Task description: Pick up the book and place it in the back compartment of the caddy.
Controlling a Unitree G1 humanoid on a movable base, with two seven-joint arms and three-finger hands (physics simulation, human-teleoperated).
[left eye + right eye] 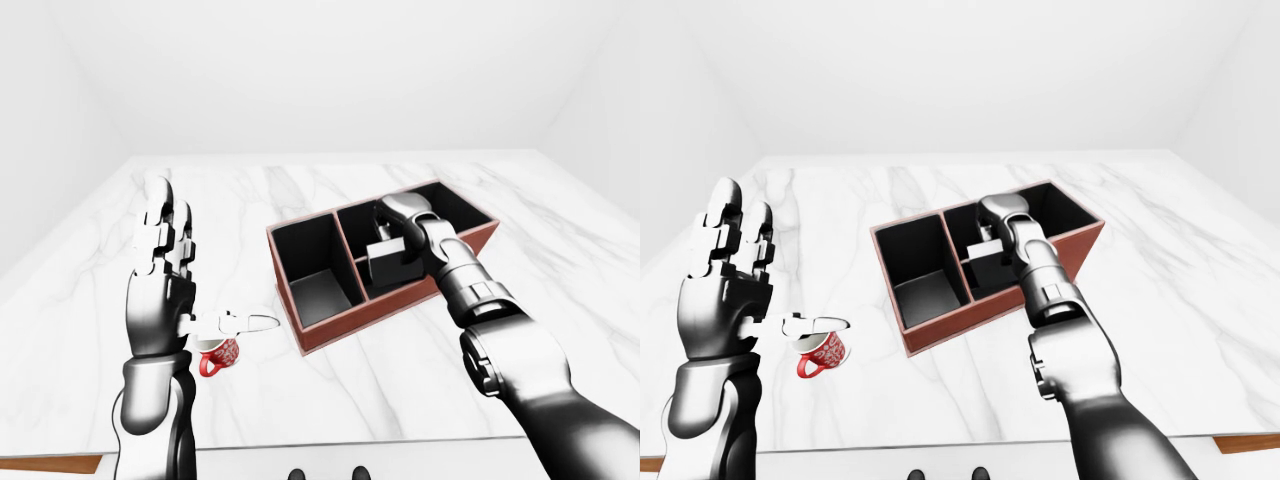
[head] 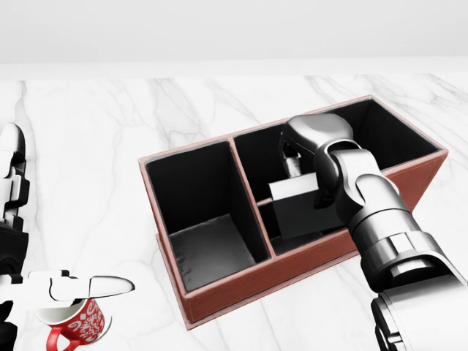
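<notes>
- The right hand [image 2: 296, 157] reaches down into the red-brown caddy [image 2: 219, 289] on the marble table [image 2: 110, 131]; its fingers appear to pinch the top edge of the dark book [image 2: 303, 205], though the grip is partly hidden.
- The book stands tilted over the divider between the two smaller compartments right of the large one.
- The left hand [image 1: 160, 255] is raised upright, fingers straight and together, thumb out.
- A red mug [image 1: 823, 352] sits left of the caddy.

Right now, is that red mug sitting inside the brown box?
No, the red mug stands on the marble table, apart from the caddy.
</notes>
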